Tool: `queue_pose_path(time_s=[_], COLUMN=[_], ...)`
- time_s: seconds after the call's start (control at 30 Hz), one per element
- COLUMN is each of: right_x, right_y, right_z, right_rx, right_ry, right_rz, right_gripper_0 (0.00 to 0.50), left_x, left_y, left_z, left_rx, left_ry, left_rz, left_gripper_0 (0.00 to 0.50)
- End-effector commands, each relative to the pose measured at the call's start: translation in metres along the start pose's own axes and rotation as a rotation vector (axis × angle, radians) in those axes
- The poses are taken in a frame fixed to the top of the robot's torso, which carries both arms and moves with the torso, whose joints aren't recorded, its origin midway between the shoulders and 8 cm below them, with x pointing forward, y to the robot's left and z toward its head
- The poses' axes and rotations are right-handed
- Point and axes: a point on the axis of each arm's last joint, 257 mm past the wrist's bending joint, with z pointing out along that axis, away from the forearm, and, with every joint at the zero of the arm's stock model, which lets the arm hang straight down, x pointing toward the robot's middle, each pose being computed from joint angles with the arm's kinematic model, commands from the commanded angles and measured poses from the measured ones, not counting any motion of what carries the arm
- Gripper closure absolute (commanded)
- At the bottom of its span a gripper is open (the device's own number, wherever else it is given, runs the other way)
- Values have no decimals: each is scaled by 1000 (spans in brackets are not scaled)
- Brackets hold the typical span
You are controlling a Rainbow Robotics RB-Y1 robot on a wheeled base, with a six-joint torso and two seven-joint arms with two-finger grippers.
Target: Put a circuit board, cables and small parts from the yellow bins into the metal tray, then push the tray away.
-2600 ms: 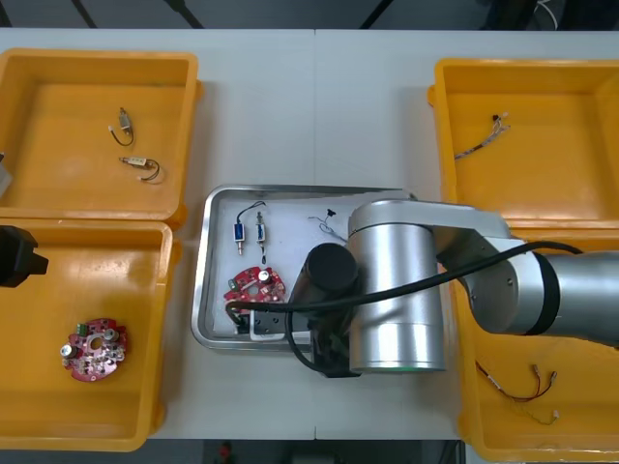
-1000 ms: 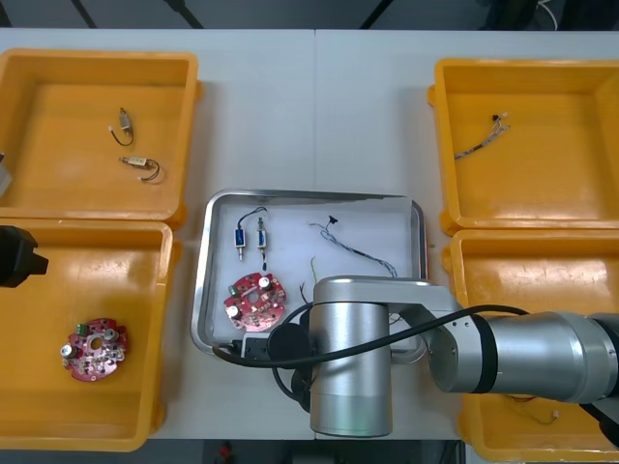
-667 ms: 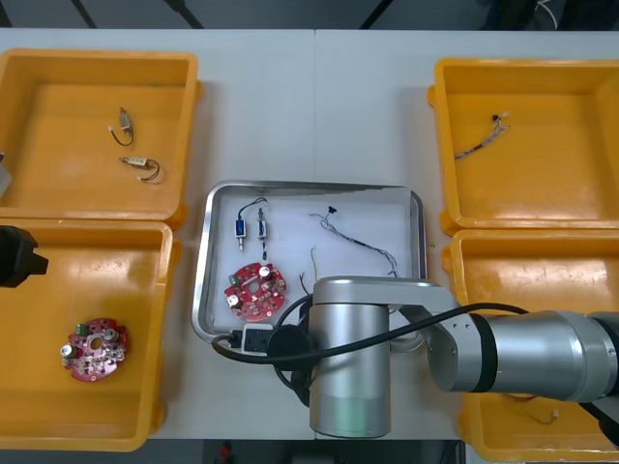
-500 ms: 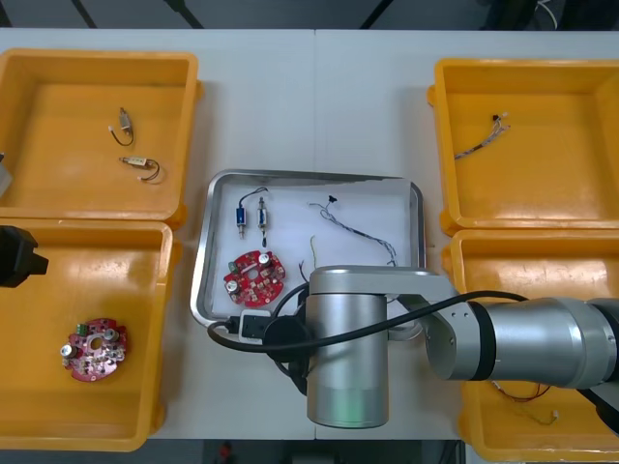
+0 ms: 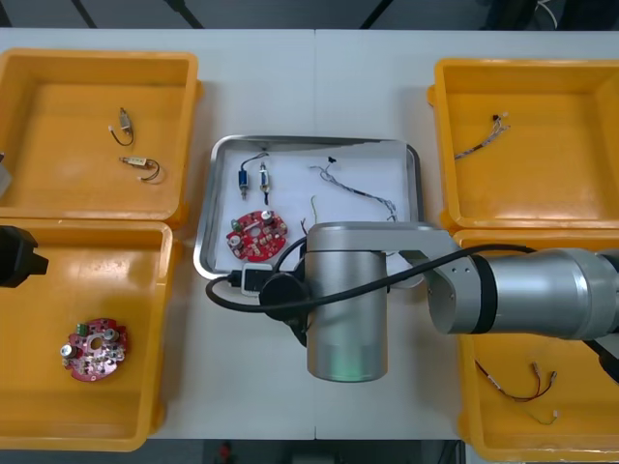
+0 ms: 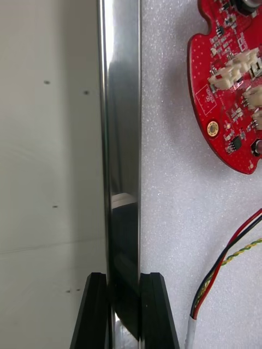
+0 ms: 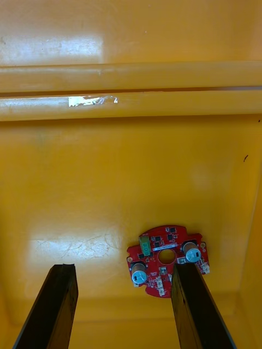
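The metal tray point(image 5: 205, 232), white inside, lies between the bins, its far edge about halfway along the two far ones. It holds a round red circuit board point(image 5: 257, 235), two small metal parts point(image 5: 253, 180) and thin cables point(image 5: 354, 192). My right gripper point(image 6: 123, 279) is shut on the tray's near rim point(image 6: 121, 136), one finger point(image 6: 96, 305) outside it and the other inside. Beside the rim lie the board point(image 6: 232, 103) and a red and yellow cable point(image 6: 226, 262). In the front view my right arm point(image 5: 348, 300) covers that grip. My left gripper point(image 7: 123, 268) hangs open above another circuit board point(image 7: 165, 259).
The near left bin point(image 5: 145, 387) holds a circuit board point(image 5: 94, 349); my left arm point(image 5: 17, 256) is parked at its edge. Small metal parts point(image 5: 142, 166) lie in the far left bin, a cable point(image 5: 481, 135) in the far right one, a red cable point(image 5: 517, 385) in the near right one.
The tray has slid away from me across the table with everything in it, my right arm following it. The left arm has stayed still.
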Motion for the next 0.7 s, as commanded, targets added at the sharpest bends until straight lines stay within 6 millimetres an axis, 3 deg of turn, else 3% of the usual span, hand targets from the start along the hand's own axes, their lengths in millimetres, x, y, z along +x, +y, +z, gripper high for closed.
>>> queue_pose_path(time_s=[0.03,0.4,0.7], right_x=[-2,-4,-17], right_y=[-43,-91,-131], right_z=[0,6,18], right_rx=[82,156,218], right_ry=[9,17,-45], right_rz=[-12,-24,-46], right_gripper_0=[500,500,500], left_x=[3,3,3], left_y=[9,9,9], left_z=[-4,-4,-4], left_rx=[-33,-33,-33], left_ry=[18,18,18], left_rz=[-5,-5,-5], left_gripper_0=[0,0,0])
